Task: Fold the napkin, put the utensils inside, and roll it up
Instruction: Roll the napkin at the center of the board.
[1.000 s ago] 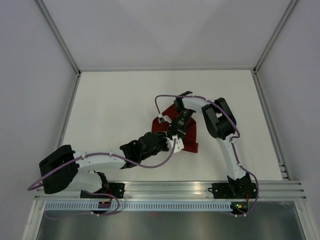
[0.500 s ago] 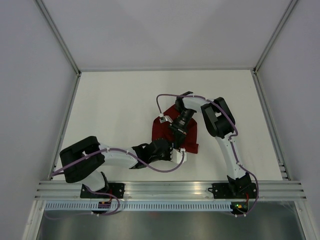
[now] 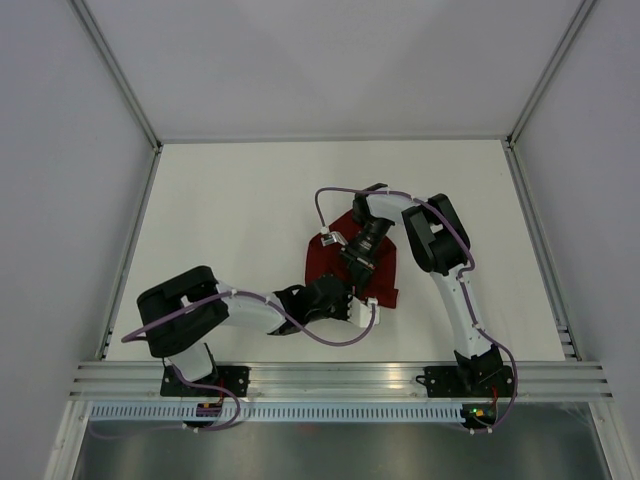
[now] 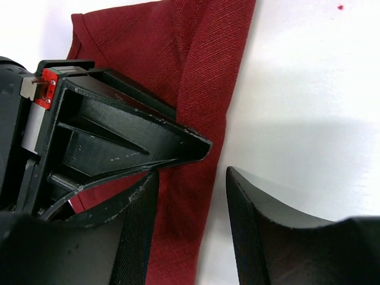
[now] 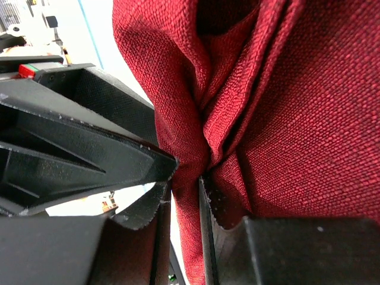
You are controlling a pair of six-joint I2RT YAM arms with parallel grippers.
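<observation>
The napkin (image 3: 384, 272) lies bunched on the desk (image 3: 230, 220), right of centre. The right end effector (image 5: 185, 205) is clenched on a napkin fold. The left end effector (image 4: 191, 228) is released, straddling the napkin's edge.

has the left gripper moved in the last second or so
Yes. The left gripper has come down toward the desk, at the napkin's near edge.

A matte white surface (image 3: 230, 220) sits inside a booth of plain pale grey walls (image 3: 330, 60), at the back and on both sides. Slim metal posts (image 3: 120, 78) line the corners. A ribbed aluminium rail (image 3: 340, 380) crosses the near edge. The light is even and the shadows soft.
</observation>
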